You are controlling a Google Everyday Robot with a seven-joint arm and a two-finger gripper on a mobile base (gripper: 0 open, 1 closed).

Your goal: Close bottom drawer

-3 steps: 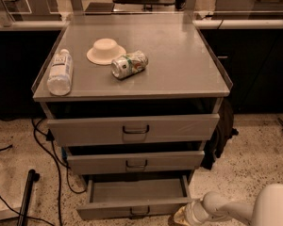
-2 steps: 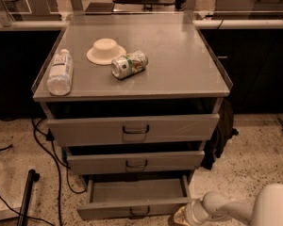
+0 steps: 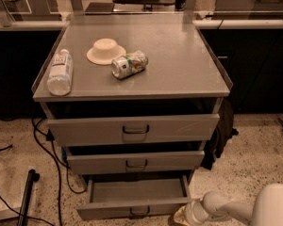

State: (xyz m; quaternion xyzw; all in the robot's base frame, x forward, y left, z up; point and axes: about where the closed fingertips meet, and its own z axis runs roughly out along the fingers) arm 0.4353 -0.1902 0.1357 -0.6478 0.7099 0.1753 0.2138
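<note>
The bottom drawer [image 3: 132, 193] stands pulled well out of the cabinet, its low front panel close to the floor [image 3: 254, 164]. The gripper [image 3: 180, 216] sits low, just beside the drawer's right front corner, at the end of the pale arm [image 3: 226, 208] coming in from the right. Whether it touches the panel, I cannot tell; the jaws stand partly open. Bare floor lies right of the drawer; cables [image 3: 54, 159] trail on the left.

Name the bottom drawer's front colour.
The bottom drawer is grey, seen in the camera view; the gripper sits by its front corner.
</note>
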